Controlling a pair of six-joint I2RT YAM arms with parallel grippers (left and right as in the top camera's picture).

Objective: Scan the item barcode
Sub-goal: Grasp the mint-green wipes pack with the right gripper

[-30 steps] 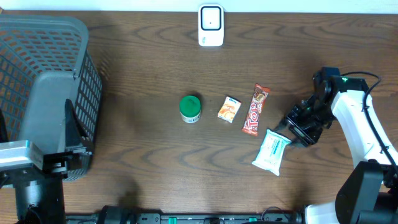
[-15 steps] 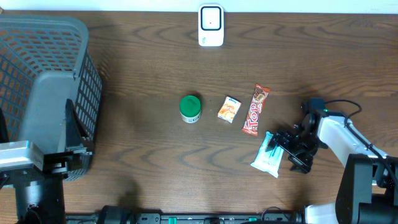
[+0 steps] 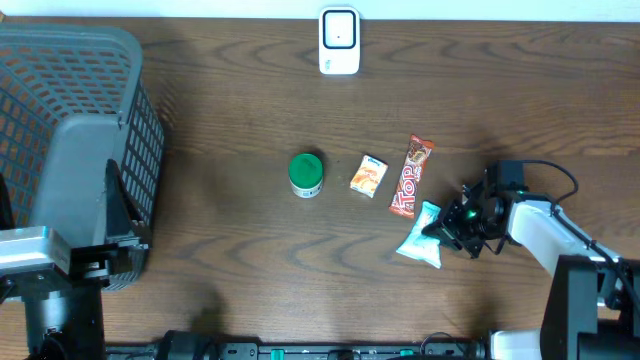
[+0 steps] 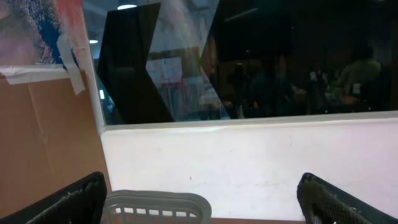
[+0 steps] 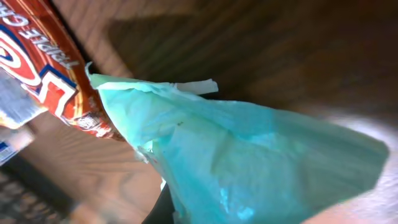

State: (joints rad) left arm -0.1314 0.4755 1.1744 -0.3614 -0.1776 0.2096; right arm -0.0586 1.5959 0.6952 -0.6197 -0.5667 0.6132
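Glossy plastic pack (image 3: pixel 418 238), matt wood-grain table (image 3: pixel 230 130)

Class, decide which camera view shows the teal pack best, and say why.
Overhead: the whole pack shows, next to the red bar, with the right gripper on its edge. The right wrist view shows it close up but cropped and blurred. The left wrist view shows none of it.

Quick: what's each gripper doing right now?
Left gripper: open, holding nothing.
Right gripper: closed on the wipes pack.
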